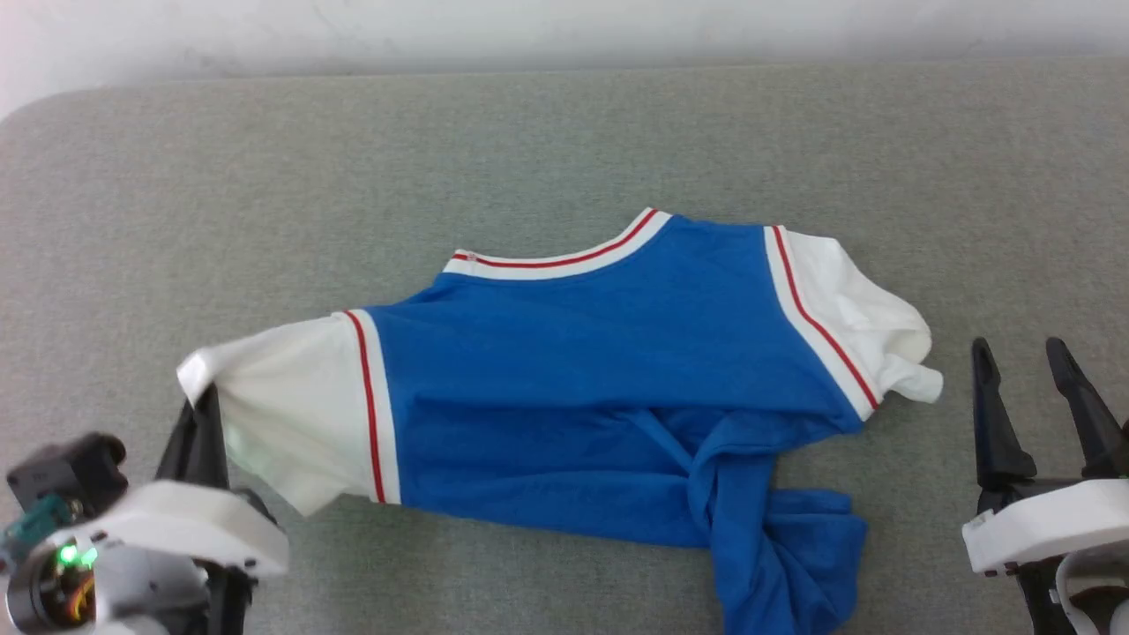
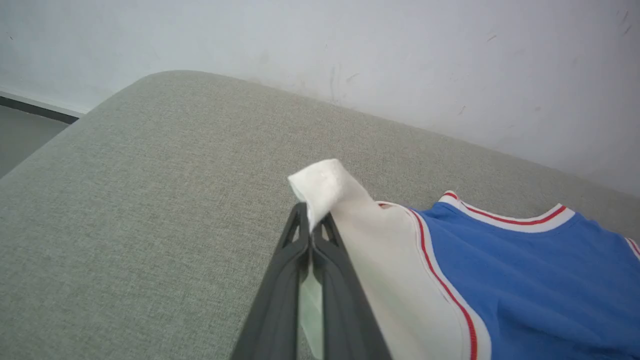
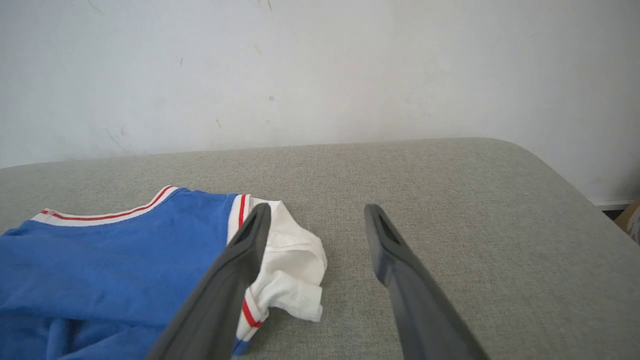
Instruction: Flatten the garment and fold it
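The garment [image 1: 600, 370], a bright blue T-shirt with white sleeves and red-striped white trim, lies across the grey padded surface [image 1: 529, 141], its lower part bunched and twisted toward the front. My left gripper [image 1: 205, 397] is shut on the cuff of the left white sleeve [image 1: 291, 414], which is lifted a little. In the left wrist view the left gripper [image 2: 311, 220] pinches the white sleeve edge [image 2: 325, 185]. My right gripper [image 1: 1028, 353] stands open just right of the crumpled right sleeve [image 1: 873, 326], apart from it. The right gripper [image 3: 315, 215] holds nothing, the right sleeve [image 3: 290, 270] beside its left finger.
A pale wall [image 1: 564, 26] runs behind the surface's far edge. The surface's rounded left corner [image 2: 165, 80] and right corner [image 3: 525, 150] drop off to the floor. Bare grey padding lies beyond the collar [image 1: 564, 260] and on either side of the shirt.
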Available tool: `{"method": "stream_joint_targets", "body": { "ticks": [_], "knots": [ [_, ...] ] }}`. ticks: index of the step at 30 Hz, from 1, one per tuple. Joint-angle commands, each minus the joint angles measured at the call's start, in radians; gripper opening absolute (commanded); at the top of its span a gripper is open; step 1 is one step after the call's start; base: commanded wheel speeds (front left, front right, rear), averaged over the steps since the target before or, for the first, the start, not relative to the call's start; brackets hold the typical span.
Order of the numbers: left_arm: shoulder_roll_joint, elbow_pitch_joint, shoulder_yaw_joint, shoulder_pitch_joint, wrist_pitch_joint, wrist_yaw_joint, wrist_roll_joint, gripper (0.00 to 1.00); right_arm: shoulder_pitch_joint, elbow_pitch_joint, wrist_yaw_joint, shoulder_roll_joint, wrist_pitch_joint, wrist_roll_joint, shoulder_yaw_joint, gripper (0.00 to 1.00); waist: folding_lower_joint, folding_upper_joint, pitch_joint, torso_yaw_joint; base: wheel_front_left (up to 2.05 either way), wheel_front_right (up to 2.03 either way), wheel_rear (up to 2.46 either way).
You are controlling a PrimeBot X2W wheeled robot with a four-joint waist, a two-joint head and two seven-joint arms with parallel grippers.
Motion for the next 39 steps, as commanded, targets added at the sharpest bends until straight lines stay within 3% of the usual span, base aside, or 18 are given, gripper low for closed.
{"method": "stream_joint_targets", "body": {
  "ticks": [1, 10, 18, 26, 36, 37, 38, 39],
  "knots": [
    [0.000, -0.013, 0.000, 0.027, -0.002, -0.001, -0.008, 0.00, 0.011, -0.003, -0.001, 0.003, 0.008, -0.005, -0.007, 1.00, 0.0001, 0.0000, -0.002, 0.014, 0.00, 0.00, 0.00],
    [-0.039, -0.019, -0.061, 0.033, -0.010, -0.016, -0.021, 0.00, -0.028, -0.009, -0.001, -0.005, 0.145, -0.102, 0.030, 1.00, 0.0001, 0.0000, 0.003, 0.033, 0.00, 0.00, 0.00],
    [-0.050, -0.011, -0.092, 0.003, -0.020, -0.019, -0.018, 0.00, -0.178, 0.068, -0.001, -0.164, 0.382, -0.101, 0.074, 1.00, 0.0001, 0.0000, 0.048, 0.044, 0.00, 0.00, 0.00],
    [-0.059, 0.002, -0.110, -0.021, -0.030, -0.022, -0.024, 0.00, -0.252, 0.174, -0.001, -0.264, 0.469, -0.058, 0.124, 1.00, 0.0001, 0.0000, 0.090, 0.070, 0.00, 0.00, 0.00],
    [-0.058, 0.008, -0.116, -0.040, -0.035, -0.022, -0.032, 0.00, -0.313, 0.300, -0.001, -0.289, 0.458, -0.020, 0.180, 0.98, 0.0001, 0.0000, 0.124, 0.096, 0.00, 0.00, 0.00],
    [-0.058, 0.008, -0.116, -0.041, -0.035, -0.022, -0.032, 0.00, -0.318, 0.314, -0.001, -0.285, 0.458, -0.014, 0.177, 0.49, 0.0001, 0.0000, 0.125, 0.096, 0.00, 0.00, 0.00],
    [-0.058, 0.008, -0.117, -0.041, -0.036, -0.022, -0.033, 0.00, -0.323, 0.327, -0.001, -0.279, 0.458, -0.007, 0.174, 0.18, 0.0001, 0.0000, 0.126, 0.096, 0.00, 0.00, 0.00],
    [-0.058, 0.009, -0.117, -0.042, -0.036, -0.021, -0.033, 0.00, -0.328, 0.335, -0.001, -0.271, 0.452, 0.000, 0.167, 0.00, 0.0001, 0.0000, 0.127, 0.096, 0.00, 0.00, 0.00]
  ]
}}
